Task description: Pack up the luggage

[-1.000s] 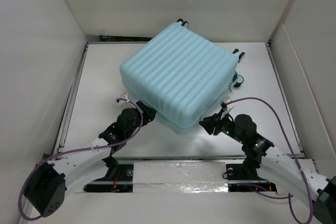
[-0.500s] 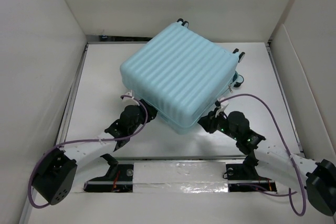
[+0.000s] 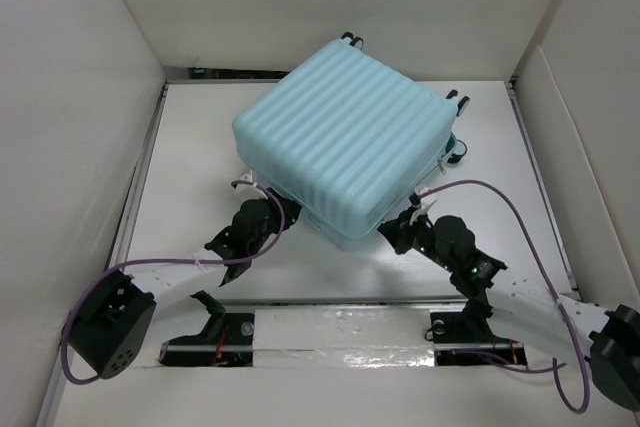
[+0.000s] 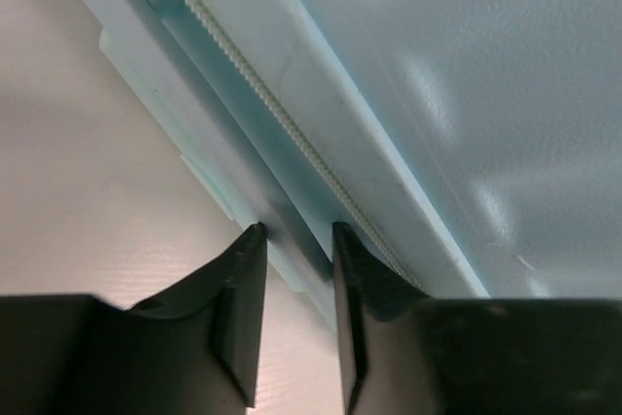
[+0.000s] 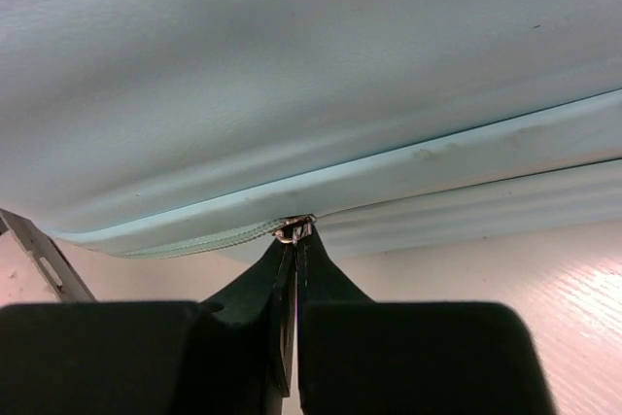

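Luggage lies flat on the desk, ribbed shell up, turned at an angle. It sits mid-desk, nearer the far edge than the near one. Its near corner points at the near edge, between the two arms. Wheels face the far edge and the far-right corner. The upper shell is down on the lower one.

Left claw is at the luggage's near-left side, low, tips tucked under the overhang of the upper shell. In the left wrist view we see the left claw with its fingers a narrow gap apart and the lower shell's rim between them. The zipper teeth run just past the tips. We can't tell whether the fingers actually pinch that rim or just straddle it.

Right claw is at the near-right side, also at seam height. In the right wrist view the right claw is clenched, tips together, with the small metal zipper pull nipped between them right on the seam line. The purple cable loops over the right arm.
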Robot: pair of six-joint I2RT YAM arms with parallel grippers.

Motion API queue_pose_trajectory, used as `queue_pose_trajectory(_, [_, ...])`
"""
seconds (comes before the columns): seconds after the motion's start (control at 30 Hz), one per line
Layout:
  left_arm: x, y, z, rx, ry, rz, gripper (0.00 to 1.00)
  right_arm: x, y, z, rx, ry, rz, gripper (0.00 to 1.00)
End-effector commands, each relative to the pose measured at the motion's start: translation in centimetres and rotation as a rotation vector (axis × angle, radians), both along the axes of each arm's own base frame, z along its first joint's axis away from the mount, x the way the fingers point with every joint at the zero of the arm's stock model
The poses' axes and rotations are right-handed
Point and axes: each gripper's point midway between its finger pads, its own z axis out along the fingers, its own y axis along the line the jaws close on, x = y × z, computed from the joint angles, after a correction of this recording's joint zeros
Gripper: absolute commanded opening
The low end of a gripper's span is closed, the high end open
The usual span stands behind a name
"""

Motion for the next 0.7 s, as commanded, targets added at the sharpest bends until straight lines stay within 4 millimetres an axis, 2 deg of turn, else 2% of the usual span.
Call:
queue_pose_trajectory(0.0, [-0.8,-2.9,1.0,-0.061,-0.023,-0.11,0.17,1.1,0.3,4.8,0.104,-0.13,-0.05,0.0])
queue_pose_trajectory(0.03, [-0.7,-2.8,0.9,-0.065,-0.025,-0.106,0.14,0.9,0.2,4.7,0.101,-0.122,-0.051,0.0])
queue_pose_trajectory(0.1, [-0.6,-3.2,1.4,-0.083,-0.042,-0.102,0.01,-0.4,1.3,4.2,0.093,-0.093,0.004,0.0])
queue_pose_trajectory(0.13, [-0.3,-3.2,1.7,-0.087,-0.051,-0.094,0.0,-1.1,1.6,2.9,0.064,-0.039,0.019,0.0])
queue_pose_trajectory(0.17, [-0.1,-3.4,2.3,-0.098,-0.068,-0.09,0.0,-1.7,2.1,2.8,0.057,-0.016,0.041,0.0])
queue_pose_trajectory(0.23, [0.6,-3.8,3.5,-0.11,-0.099,-0.087,0.0,-4.2,3.3,0.9,0.004,0.065,0.097,0.0])
queue_pose_trajectory(0.3, [1.1,-4.2,4.5,-0.12,-0.121,-0.089,0.0,-6.1,4.4,0.4,0.006,0.137,0.128,0.0])
queue_pose_trajectory(0.33, [1.4,-4.5,4.9,-0.124,-0.129,-0.093,0.0,-8.3,5.3,0.0,-0.01,0.164,0.189,0.0])
queue_pose_trajectory(0.43, [1.8,-5.5,5.2,-0.134,-0.137,-0.11,0.0,-10.7,7.0,0.9,-0.023,0.189,0.215,0.0])
queue_pose_trajectory(0.57, [1.3,-7.0,5.3,-0.157,-0.137,-0.137,0.0,-10.5,9.8,3.3,-0.008,0.165,0.18,0.0])
queue_pose_trajectory(0.6, [0.6,-7.8,5.2,-0.158,-0.133,-0.161,0.0,-10.0,10.8,2.9,-0.017,0.158,0.157,0.0])
queue_pose_trajectory(0.63, [-0.1,-8.7,5.3,-0.161,-0.135,-0.178,0.0,-9.5,11.7,3.8,0.0,0.146,0.139,0.0])
queue_pose_trajectory(0.67, [0.0,-8.6,5.4,-0.162,-0.139,-0.166,0.0,-9.0,12.1,3.6,-0.009,0.137,0.116,0.0])
